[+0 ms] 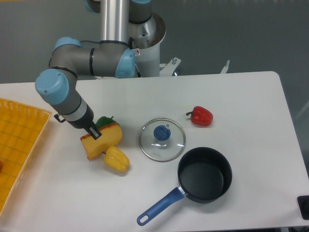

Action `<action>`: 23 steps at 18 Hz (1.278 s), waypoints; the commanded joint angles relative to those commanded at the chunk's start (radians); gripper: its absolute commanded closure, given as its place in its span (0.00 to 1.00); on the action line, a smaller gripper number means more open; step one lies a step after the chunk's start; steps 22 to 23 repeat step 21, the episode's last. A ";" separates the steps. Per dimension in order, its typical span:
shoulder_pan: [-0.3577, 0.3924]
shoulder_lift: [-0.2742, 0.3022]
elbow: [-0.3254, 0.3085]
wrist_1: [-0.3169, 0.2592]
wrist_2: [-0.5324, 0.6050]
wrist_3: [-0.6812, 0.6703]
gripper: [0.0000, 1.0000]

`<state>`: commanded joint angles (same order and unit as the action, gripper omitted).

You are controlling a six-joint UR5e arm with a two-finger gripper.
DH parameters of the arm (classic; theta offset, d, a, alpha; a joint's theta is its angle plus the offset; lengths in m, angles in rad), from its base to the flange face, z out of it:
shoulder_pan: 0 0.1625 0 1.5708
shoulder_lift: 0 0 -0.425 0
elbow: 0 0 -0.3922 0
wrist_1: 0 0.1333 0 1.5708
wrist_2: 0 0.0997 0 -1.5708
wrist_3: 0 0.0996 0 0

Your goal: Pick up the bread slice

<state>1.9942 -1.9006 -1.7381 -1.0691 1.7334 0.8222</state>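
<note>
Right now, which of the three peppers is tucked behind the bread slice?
The green pepper: it peeks out behind the bread slice. The yellow pepper lies in front of the slice; the red pepper sits apart, beyond the glass lid.

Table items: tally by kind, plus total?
Peppers: 3 (green pepper, yellow pepper, red pepper)
Bread slice: 1, gripper on it
Glass lid: 1
Saucepan: 1
Yellow tray: 1
Total: 7
</note>
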 joint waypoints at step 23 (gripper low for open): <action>0.158 0.089 0.209 -0.295 -0.120 0.167 1.00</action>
